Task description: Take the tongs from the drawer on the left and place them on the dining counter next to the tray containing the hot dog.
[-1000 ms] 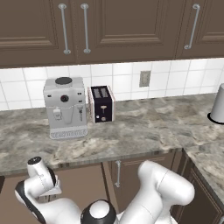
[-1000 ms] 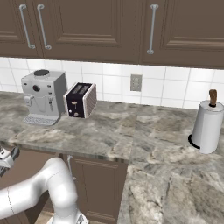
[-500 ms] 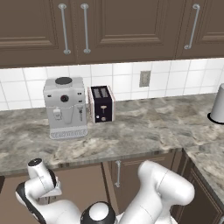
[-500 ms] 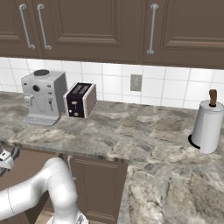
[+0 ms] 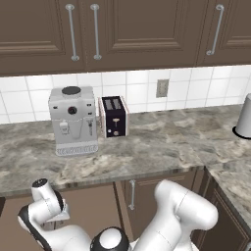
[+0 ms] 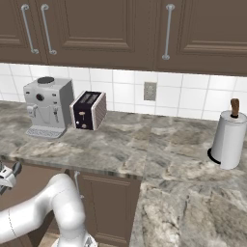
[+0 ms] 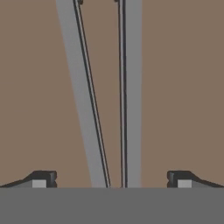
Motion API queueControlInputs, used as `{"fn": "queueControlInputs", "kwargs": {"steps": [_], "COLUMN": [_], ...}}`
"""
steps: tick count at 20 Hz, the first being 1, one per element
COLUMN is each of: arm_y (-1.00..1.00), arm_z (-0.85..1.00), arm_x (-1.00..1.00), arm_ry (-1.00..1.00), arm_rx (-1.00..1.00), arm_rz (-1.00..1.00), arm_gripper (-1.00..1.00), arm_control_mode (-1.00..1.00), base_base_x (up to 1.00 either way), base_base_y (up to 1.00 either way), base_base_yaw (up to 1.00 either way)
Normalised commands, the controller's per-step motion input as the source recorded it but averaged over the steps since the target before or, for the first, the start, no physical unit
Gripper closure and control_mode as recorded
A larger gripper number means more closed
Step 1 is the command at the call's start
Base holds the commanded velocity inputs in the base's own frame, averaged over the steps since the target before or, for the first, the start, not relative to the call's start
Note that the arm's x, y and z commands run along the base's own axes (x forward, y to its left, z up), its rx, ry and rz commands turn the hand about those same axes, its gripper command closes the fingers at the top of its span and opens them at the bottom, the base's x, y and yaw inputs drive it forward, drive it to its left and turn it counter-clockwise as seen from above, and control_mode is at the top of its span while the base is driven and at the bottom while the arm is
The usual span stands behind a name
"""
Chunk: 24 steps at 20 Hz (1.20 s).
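The tongs (image 7: 83,87) lie right under the hand: two slim grey metal arms running lengthwise up the hand view, drawing closer towards the bottom. They rest on the plain brown floor of the drawer (image 7: 183,87). My gripper (image 7: 111,180) is open, its two dark fingertips (image 7: 43,178) standing wide apart on either side of both arms, touching nothing. In the left base view the arm (image 5: 46,201) bends down low below the counter edge at the lower left. The dining counter, the tray and the hot dog are out of view.
On the marbled counter with tiled backsplash (image 5: 162,142) stand a silver coffee machine (image 5: 72,120) and a dark toaster (image 5: 113,116). A paper towel roll (image 6: 227,140) stands at the right. Dark cabinet doors (image 5: 132,196) lie under the counter, upper cabinets above.
The hand has sunk a little lower at the counter's left end. Nothing else has moved, and the jaws have stayed wide.
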Motion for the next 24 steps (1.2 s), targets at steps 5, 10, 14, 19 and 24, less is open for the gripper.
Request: {"fn": "queueControlInputs", "kwargs": {"steps": [5, 10, 14, 19, 24], "arm_y": [0.0, 0.0, 0.0, 0.0, 0.01], "arm_z": [-0.03, -0.01, -0.11, -0.02, 0.12], "arm_x": [0.0, 0.0, 0.0, 0.0, -0.04], "arm_ry": [0.0, 0.0, 0.0, 0.0, 0.0], "arm_rx": [0.0, 0.0, 0.0, 0.0, 0.0], "arm_rz": [0.0, 0.0, 0.0, 0.0, 0.0], "arm_gripper": [1.0, 1.0, 1.0, 1.0, 1.0], "arm_control_mode": [-1.0, -1.0, -1.0, -1.0, -1.0], "base_base_x": [0.0, 0.0, 0.0, 0.0, 0.0], "base_base_y": [0.0, 0.0, 0.0, 0.0, 0.0], "base_base_yaw": [0.0, 0.0, 0.0, 0.0, 0.0]}}
